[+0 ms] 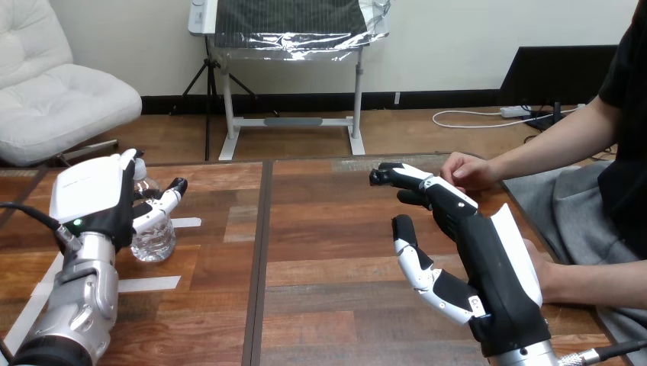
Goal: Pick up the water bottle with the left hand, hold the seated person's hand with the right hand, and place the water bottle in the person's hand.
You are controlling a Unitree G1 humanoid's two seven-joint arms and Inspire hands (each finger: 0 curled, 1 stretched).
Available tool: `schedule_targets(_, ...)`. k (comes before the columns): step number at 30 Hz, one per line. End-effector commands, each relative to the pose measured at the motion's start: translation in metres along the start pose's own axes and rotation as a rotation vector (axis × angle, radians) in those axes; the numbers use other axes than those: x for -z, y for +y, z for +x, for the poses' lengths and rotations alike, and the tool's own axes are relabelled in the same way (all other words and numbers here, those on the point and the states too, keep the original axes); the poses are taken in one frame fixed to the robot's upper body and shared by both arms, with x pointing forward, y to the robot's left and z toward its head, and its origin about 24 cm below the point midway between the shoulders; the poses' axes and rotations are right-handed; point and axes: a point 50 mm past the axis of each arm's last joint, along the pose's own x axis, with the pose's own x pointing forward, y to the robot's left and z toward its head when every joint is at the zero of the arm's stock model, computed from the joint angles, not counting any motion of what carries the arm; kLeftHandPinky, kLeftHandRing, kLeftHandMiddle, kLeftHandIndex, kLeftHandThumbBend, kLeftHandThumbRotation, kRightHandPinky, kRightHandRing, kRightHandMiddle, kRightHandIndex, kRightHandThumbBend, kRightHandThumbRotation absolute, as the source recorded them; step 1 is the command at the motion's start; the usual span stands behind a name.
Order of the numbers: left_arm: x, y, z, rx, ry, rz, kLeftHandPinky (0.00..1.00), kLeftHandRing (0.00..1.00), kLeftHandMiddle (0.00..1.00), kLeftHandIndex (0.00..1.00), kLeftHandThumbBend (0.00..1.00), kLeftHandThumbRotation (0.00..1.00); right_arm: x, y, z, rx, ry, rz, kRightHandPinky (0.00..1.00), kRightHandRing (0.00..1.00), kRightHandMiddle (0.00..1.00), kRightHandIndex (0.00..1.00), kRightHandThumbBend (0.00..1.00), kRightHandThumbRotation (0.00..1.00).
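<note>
A clear water bottle [155, 238] stands upright on the wooden table [320, 252] at the left. My left hand [95, 200] is right beside it, back toward the camera. Its thumb [164, 202] reaches across the bottle's front and its fingers rise straight by the cap, so the hand is open. My right hand [488, 267] hovers open over the table's right part, with its fingertips [389, 177] pointing left, past the person's hand [467, 171], which rests near the far edge. The fingers pass just in front of it, not curled round it. The person's other forearm [595, 280] lies behind my right palm.
Strips of white tape [185, 223] mark the table around the bottle. A dark seam [263, 252] runs down the table's middle. The person sits at the right edge.
</note>
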Motion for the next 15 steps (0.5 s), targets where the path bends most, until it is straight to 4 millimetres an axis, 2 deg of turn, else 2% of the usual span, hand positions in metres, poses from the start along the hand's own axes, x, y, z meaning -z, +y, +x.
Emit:
schedule_targets(1, -0.0021, -0.0177, -0.0091, 0.066, -0.011, 0.005, 0.91, 0.90, 0.90, 0.89, 0.56, 1.00, -0.0142, -0.0079, 0.0192, 0.017, -0.102, -0.011, 0.80, 0.83, 0.83, 0.73, 0.03, 0.00)
schedule_targets(15, -0.0024, -0.0201, -0.0132, 0.055, -0.032, -0.002, 0.91, 0.90, 0.91, 0.90, 0.57, 1.00, -0.0148, -0.0078, 0.0201, 0.017, -0.106, -0.010, 0.79, 0.83, 0.83, 0.72, 0.03, 0.00)
